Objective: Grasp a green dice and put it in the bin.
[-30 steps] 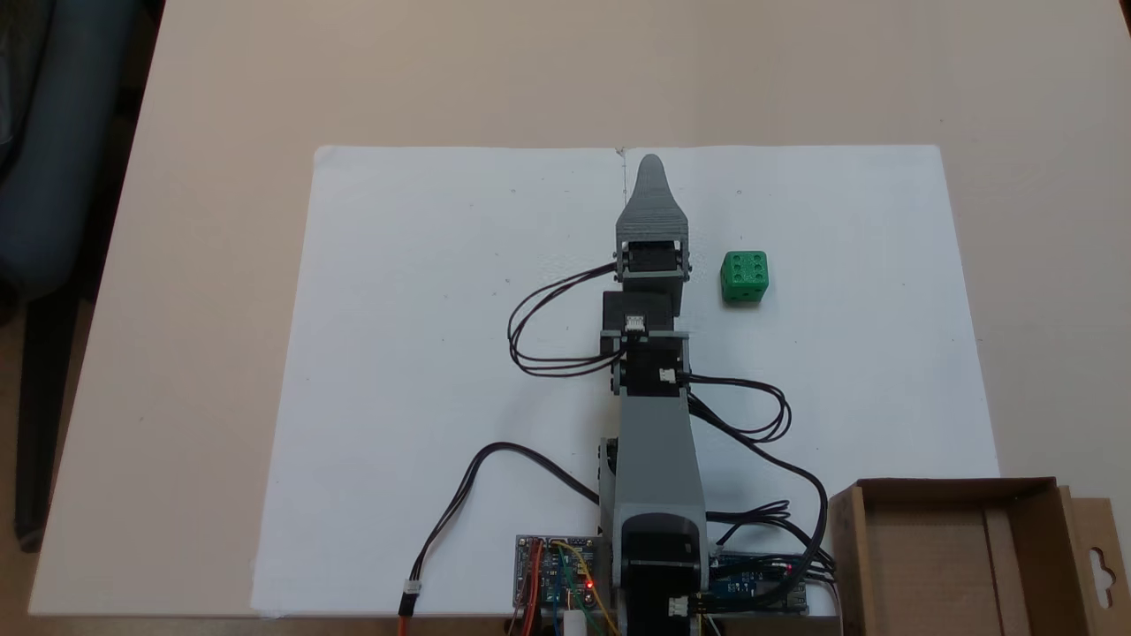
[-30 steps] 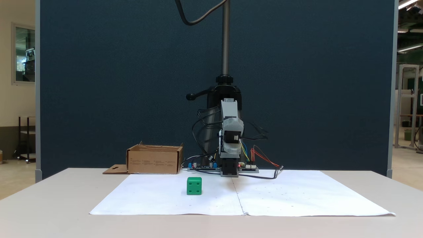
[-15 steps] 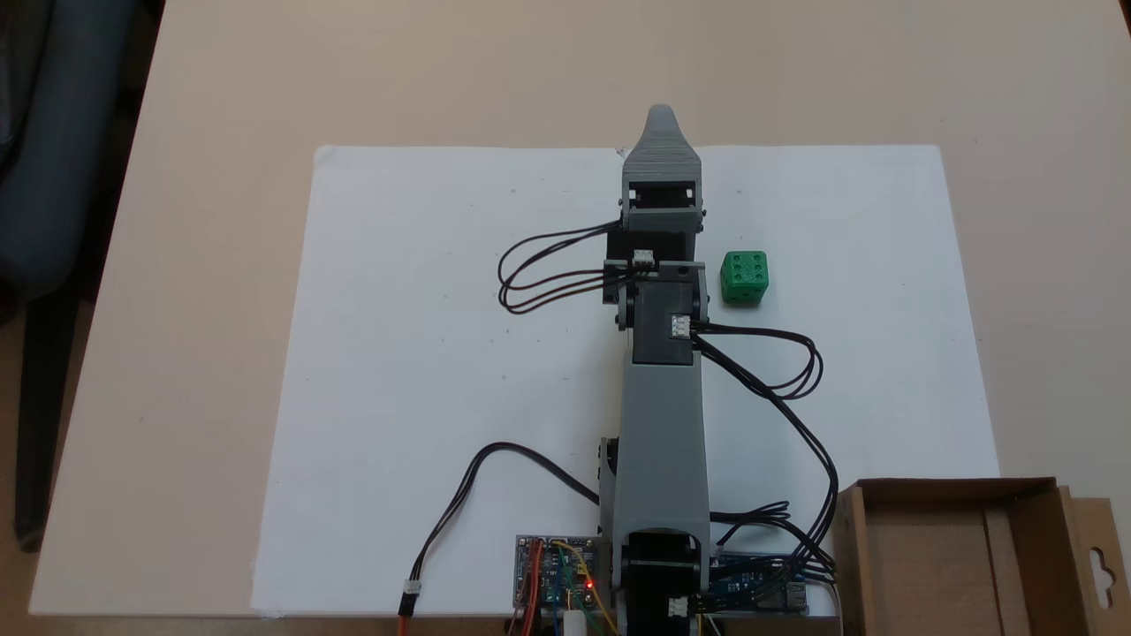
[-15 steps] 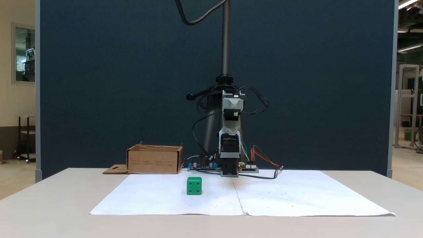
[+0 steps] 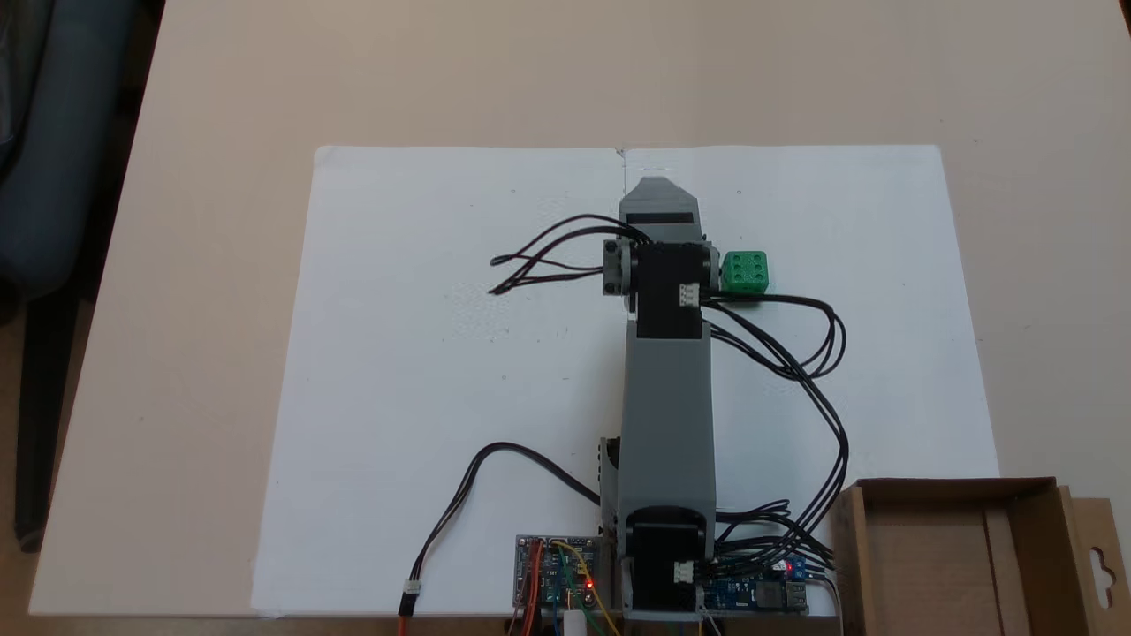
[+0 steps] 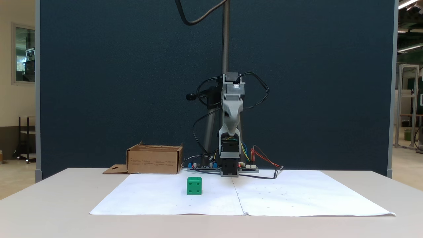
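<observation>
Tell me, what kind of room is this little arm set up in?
Probably a lab or workshop. A dark blue partition panel stands behind the table, bare circuit boards with loose wires sit at the arm's base, and a wide, strip-lit hall with metal racks shows past the partition.

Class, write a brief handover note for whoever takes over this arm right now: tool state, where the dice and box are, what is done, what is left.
Tool: raised well above the table, pointing down; open or shut cannot be told.
Green dice: on the white paper, not held.
Bin: beside the arm's base, no dice in it.
Done: nothing grasped.
Left: lower onto the dice, grasp it, carry it to the bin, release.
</observation>
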`<state>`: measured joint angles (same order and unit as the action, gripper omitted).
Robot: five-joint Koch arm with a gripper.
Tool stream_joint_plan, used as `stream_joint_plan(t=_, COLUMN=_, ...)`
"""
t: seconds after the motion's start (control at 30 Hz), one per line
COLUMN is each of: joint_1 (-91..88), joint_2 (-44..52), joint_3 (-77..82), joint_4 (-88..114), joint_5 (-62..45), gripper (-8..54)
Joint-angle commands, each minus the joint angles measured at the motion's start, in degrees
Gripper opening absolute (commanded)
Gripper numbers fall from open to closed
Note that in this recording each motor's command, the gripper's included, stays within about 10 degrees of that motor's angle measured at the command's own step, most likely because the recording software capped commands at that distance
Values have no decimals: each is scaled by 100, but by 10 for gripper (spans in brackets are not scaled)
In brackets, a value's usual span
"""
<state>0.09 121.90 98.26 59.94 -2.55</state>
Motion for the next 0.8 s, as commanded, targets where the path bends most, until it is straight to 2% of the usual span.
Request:
stream_joint_plan(t=0.0, joint_1=70, joint_2=35, joint_3=-281, joint_4=921, joint_5=-70, gripper=434)
stream_joint_plan(t=0.13, joint_1=211, joint_2=-202, joint_3=-281, joint_4=1767, joint_5=-70, gripper=434)
stream_joint_plan(t=0.5, joint_1=826, joint_2=-527, joint_3=-431, joint_4=1556, joint_5=-387, gripper=437)
stream_joint_plan(t=0.77, joint_1=1380, joint_2=-563, joint_3=-677, joint_4=1327, joint_5=-1037, gripper=448)
